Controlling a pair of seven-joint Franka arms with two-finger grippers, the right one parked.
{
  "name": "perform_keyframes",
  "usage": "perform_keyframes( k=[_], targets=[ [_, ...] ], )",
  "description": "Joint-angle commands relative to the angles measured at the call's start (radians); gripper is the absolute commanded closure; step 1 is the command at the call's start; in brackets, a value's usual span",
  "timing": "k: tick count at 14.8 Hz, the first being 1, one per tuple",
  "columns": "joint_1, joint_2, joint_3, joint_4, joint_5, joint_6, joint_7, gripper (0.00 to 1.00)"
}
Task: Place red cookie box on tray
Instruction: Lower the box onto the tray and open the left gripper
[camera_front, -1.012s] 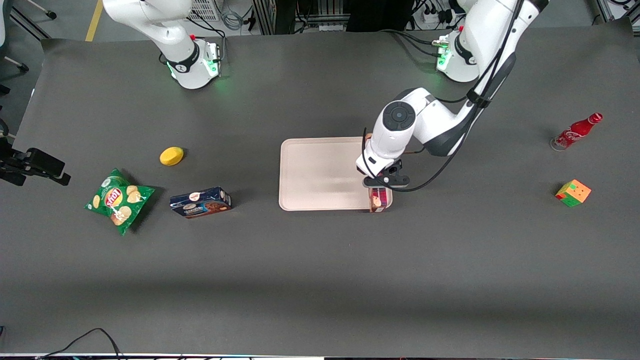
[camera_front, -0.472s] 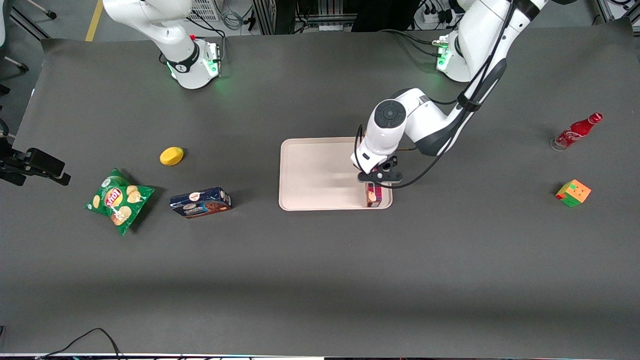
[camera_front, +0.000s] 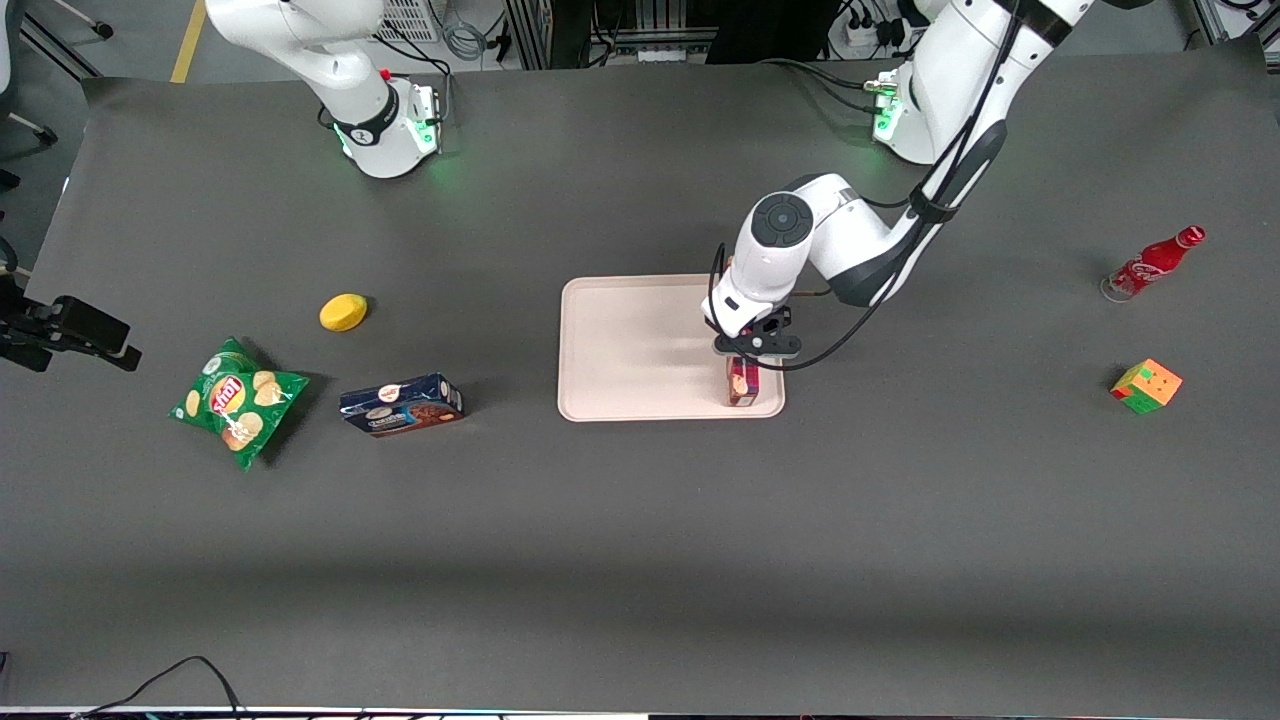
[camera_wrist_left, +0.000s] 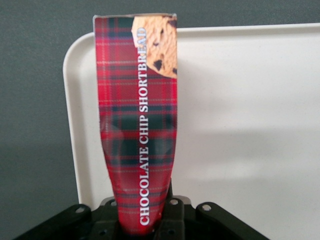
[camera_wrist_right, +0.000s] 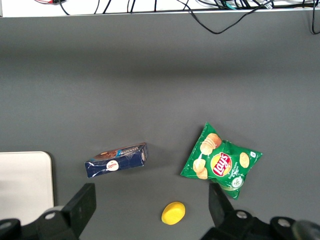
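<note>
while gripper (camera_front: 745, 362) grips red cookie box (camera_front: 742, 383), it's near tray (camera_front: 620, 340) corner.

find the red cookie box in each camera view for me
Front view: the red cookie box is over the tray's corner nearest the camera at the working arm's end, held under the gripper.
Left wrist view: the box sticks out from the gripper over the tray's rim.
Right wrist view: not in it.
Shared landmark: the tray, one corner in the right wrist view.
</note>
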Motion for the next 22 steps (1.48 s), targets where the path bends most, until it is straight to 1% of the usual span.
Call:
perform_keyframes(
  k=[1, 3, 5, 10, 11, 12, 13, 14, 18, 22],
  targets=[
    [-0.001, -0.016, 0.002, -0.005, 0.022, 0.013, -0.029, 1.0],
    [0.001, -0.014, 0.005, 0.001, 0.034, 0.013, -0.029, 1.0],
    [0.002, -0.013, 0.008, 0.004, 0.065, 0.018, -0.029, 1.0],
    [0.005, -0.007, 0.011, 0.013, 0.067, 0.023, -0.029, 1.0],
    [0.007, -0.002, 0.012, 0.015, 0.067, 0.027, -0.029, 0.82],
    [0.008, 0.001, 0.012, 0.018, 0.067, 0.027, -0.029, 0.52],
    [0.008, 0.001, 0.012, 0.019, 0.067, 0.027, -0.029, 0.25],
    [0.01, 0.001, 0.012, 0.021, 0.067, 0.027, -0.029, 0.0],
    [0.011, 0.0, 0.018, 0.031, 0.067, 0.024, -0.028, 0.0],
    [0.019, -0.039, 0.017, 0.071, 0.065, -0.043, -0.017, 0.0]
  ],
)
